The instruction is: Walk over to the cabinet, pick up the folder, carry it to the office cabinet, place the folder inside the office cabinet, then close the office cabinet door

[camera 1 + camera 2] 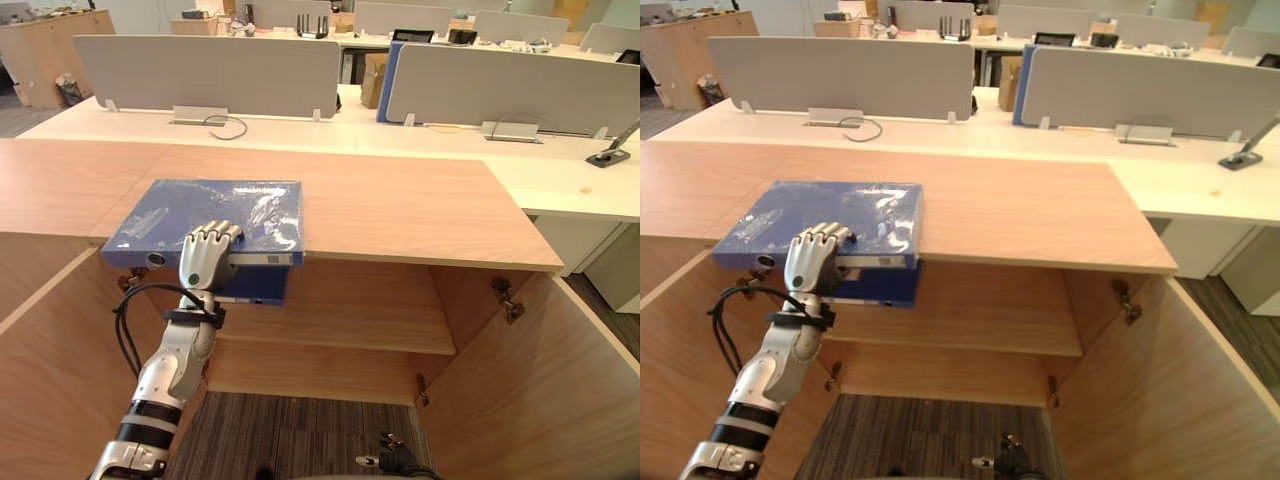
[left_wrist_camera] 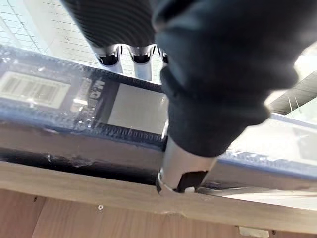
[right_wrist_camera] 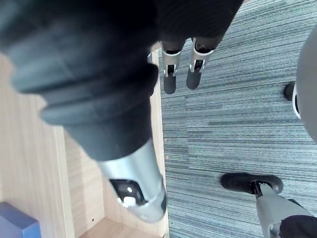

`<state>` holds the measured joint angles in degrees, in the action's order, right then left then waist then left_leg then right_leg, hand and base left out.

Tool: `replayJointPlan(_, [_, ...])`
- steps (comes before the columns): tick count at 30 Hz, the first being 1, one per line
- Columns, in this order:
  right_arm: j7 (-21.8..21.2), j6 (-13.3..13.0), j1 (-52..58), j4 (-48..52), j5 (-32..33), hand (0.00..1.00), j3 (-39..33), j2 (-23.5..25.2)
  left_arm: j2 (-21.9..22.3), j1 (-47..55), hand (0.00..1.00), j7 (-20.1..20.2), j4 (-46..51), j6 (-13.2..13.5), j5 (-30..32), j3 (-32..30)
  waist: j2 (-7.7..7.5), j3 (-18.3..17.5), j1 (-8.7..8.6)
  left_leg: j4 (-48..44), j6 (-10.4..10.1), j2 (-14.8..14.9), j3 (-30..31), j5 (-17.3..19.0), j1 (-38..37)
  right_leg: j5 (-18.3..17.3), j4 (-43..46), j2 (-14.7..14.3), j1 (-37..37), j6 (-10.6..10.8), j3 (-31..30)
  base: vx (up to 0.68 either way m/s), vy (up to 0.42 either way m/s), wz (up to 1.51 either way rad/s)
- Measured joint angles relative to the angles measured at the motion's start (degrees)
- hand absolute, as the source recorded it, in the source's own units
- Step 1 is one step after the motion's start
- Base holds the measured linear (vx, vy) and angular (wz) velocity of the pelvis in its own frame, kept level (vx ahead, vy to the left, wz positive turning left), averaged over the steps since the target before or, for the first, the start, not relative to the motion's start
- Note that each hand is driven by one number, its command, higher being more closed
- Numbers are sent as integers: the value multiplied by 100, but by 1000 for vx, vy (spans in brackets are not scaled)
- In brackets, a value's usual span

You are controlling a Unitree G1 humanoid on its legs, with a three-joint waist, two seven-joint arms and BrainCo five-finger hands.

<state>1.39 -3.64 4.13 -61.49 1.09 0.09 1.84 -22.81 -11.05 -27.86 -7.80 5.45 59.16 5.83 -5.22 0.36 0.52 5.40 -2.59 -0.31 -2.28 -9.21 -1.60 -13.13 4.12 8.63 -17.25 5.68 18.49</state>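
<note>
Closest is my left hand, fingers curled over the flat blue plastic-wrapped folder, thumb under it. It lies at ten o'clock on the light wooden cabinet top and sticks out past the front edge, I think so my thumb fits below. At six o'clock is the bare wooden shelf. My right hand hangs loose over the grey striped carpet.

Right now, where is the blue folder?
In the head views the blue folder lies on the cabinet top, left side, at its front edge, the left robot hand gripping it.
</note>
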Motion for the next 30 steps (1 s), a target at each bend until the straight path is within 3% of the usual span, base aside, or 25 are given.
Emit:
replayJointPlan(15, [6, 1, 9, -8, -2, 0, -3, -123, 165, -104, 100, -123, -484, 0, 31, -177, 95, -43, -146, 3, 47, -2, -24, 88, -67, 20, 86, 27, -13, -16, 7, -6, 22, -1])
replayJointPlan(18, [23, 2, 19, -11, -2, 0, -4, -140, 403, -14, 100, -147, -219, -65, -8, -289, 96, -44, -151, 3, 55, -7, -17, 95, -65, 49, 86, 33, -11, -28, 11, -9, 34, 1])
replayJointPlan(21, [97, 1, 32, -68, 0, 0, -52, -170, 930, 432, 100, -188, 782, -191, -139, -255, 101, -51, -129, 0, 63, -33, 21, 100, -34, 76, 132, 83, 28, -46, 2, 9, 59, 7])
replayJointPlan(24, [168, 7, 73, -128, 49, 0, -138, -171, 1391, 950, 100, -141, 2103, -83, -907, -43, 98, -53, -71, -6, 65, -71, 126, 52, -1, 88, 215, 98, 49, -64, 4, 29, 56, 19])
replayJointPlan(28, [256, 13, 114, 33, 508, 0, -244, -99, 1641, 1396, 100, 267, 3386, 565, -2927, 26, 121, -66, 78, -38, 112, -83, 230, 5, 38, 136, 272, 74, 54, -96, 23, 41, 32, 17])
replayJointPlan(29, [266, 13, 117, 127, 569, 0, -233, -65, 1657, 1464, 100, 330, 3527, 634, -3180, -11, 124, -68, 91, -38, 112, -78, 233, 5, 38, 143, 274, 69, 54, -102, 22, 0, 0, 0])
replayJointPlan(30, [326, 14, 138, 529, 779, 0, -101, 30, 1685, 1643, 100, 502, 3851, 836, -4103, -146, 132, -62, 126, -41, 112, -54, 216, 5, 40, 163, 282, 53, 70, -106, 21, 11, 11, -5])
